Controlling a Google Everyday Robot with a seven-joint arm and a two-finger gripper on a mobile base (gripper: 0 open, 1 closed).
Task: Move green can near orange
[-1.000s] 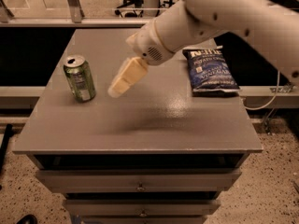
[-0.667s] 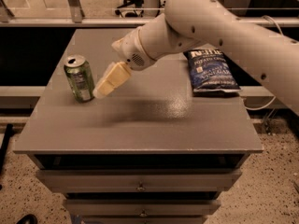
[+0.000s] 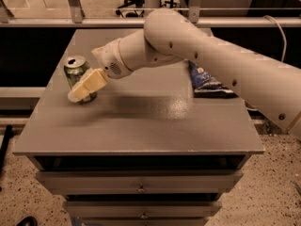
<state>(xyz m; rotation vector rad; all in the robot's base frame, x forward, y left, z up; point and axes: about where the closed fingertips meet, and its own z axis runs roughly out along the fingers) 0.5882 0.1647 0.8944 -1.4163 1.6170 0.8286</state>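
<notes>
The green can (image 3: 75, 68) stands upright near the left edge of the grey table (image 3: 141, 121), its silver top and pull-tab showing. My gripper (image 3: 79, 93) is at the can, reaching in from the right and down, and its cream tip covers the can's lower front. I cannot tell whether it touches the can. The orange is not in view; the big white arm (image 3: 197, 46) hides much of the table's back.
A dark blue chip bag (image 3: 207, 83) lies at the right back of the table, partly under the arm. The table has drawers (image 3: 141, 185) below its front edge. A rail and floor lie behind.
The gripper has moved left and down from the table's middle until it reaches the can. The can and the chip bag have stayed in place.
</notes>
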